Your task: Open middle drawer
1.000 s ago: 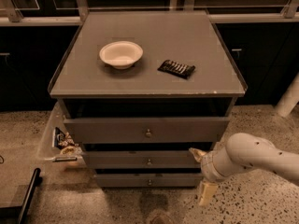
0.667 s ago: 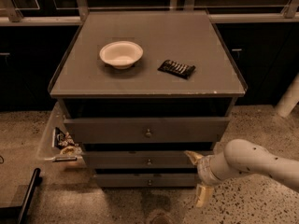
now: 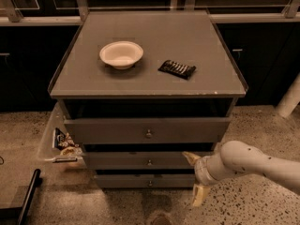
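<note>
The grey cabinet [image 3: 145, 86] has three drawer fronts. The middle drawer [image 3: 122, 161] is a shallow grey front with a small round knob [image 3: 149, 162] at its centre, and it looks closed. My gripper [image 3: 195, 177] comes in from the lower right on a white arm [image 3: 253, 162]. It sits in front of the right part of the middle and bottom drawers, well to the right of the knob. Its two cream fingers are spread apart, one fingertip [image 3: 191, 158] at middle-drawer height and the other lower, and they hold nothing.
A white bowl [image 3: 121, 54] and a dark snack pack [image 3: 176, 69] lie on the cabinet top. The taller top drawer [image 3: 147, 131] stands slightly out. A clear bin with snack bags [image 3: 60, 143] hangs at the left side. A black object [image 3: 26, 196] lies on the floor.
My gripper and arm have moved a little to the left, closer to the drawer fronts. The drawers have not moved.
</note>
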`<state>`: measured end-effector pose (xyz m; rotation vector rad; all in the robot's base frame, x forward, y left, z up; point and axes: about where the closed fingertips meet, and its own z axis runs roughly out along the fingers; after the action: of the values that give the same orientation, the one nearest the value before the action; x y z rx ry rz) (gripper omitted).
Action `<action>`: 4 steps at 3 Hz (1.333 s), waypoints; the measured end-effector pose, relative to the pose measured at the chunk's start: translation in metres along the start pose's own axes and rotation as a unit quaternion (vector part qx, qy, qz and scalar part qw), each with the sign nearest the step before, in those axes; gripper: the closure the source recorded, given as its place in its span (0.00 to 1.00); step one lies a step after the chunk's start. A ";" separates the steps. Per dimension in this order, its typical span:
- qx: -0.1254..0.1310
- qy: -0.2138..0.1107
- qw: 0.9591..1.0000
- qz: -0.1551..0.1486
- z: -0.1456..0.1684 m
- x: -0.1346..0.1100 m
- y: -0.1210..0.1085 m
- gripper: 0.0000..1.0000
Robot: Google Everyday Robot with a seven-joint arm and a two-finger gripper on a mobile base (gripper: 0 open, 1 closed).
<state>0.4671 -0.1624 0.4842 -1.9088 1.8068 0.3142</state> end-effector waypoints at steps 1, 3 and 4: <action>0.007 -0.007 1.000 0.010 0.027 0.010 -0.016 0.00; 0.028 -0.011 0.999 0.011 0.063 0.029 -0.044 0.00; 0.042 -0.014 0.999 0.004 0.072 0.035 -0.061 0.00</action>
<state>0.5419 -0.1570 0.4178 -1.8317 1.7810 0.2605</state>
